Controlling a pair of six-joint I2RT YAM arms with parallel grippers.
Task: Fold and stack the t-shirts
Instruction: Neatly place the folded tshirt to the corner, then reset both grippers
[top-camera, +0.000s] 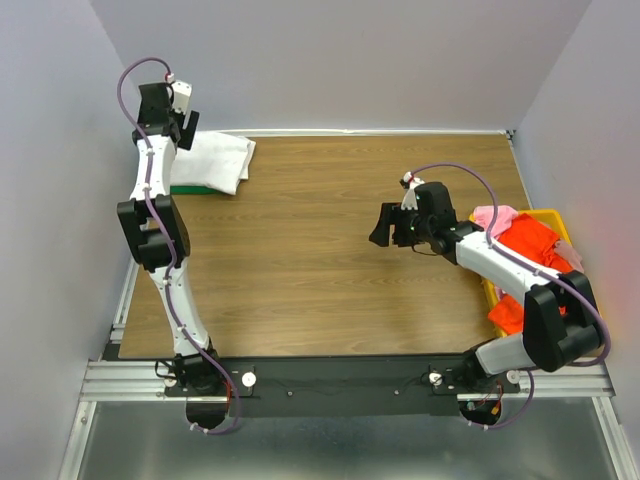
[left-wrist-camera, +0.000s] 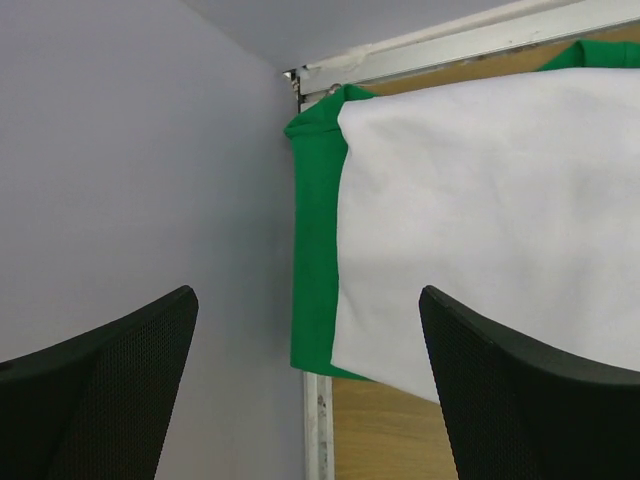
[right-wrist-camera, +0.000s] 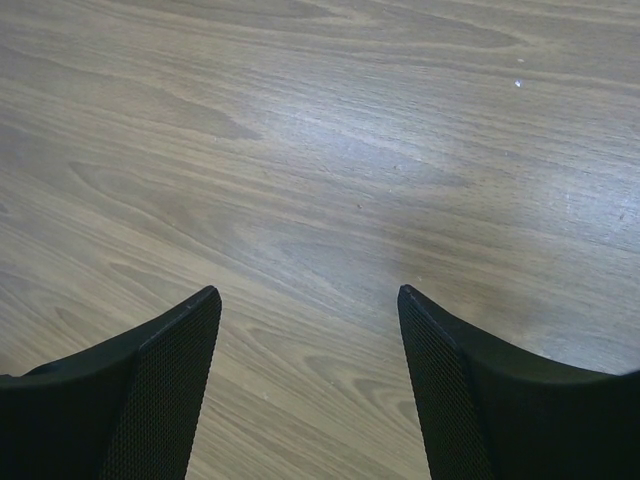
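A folded white t-shirt (top-camera: 215, 160) lies on a folded green t-shirt (top-camera: 192, 189) at the table's far left corner. In the left wrist view the white shirt (left-wrist-camera: 480, 220) covers most of the green one (left-wrist-camera: 315, 260). My left gripper (top-camera: 178, 122) is open and empty, just above and beside the stack's left edge. My right gripper (top-camera: 390, 225) is open and empty over bare wood right of centre. Orange-red (top-camera: 525, 250) and pink (top-camera: 492, 215) t-shirts lie bunched in a yellow bin (top-camera: 552, 216) at the right.
Grey walls close in the table on the left, back and right. A metal rail (left-wrist-camera: 318, 430) runs along the left edge by the wall. The wooden tabletop (right-wrist-camera: 320, 150) fills the right wrist view.
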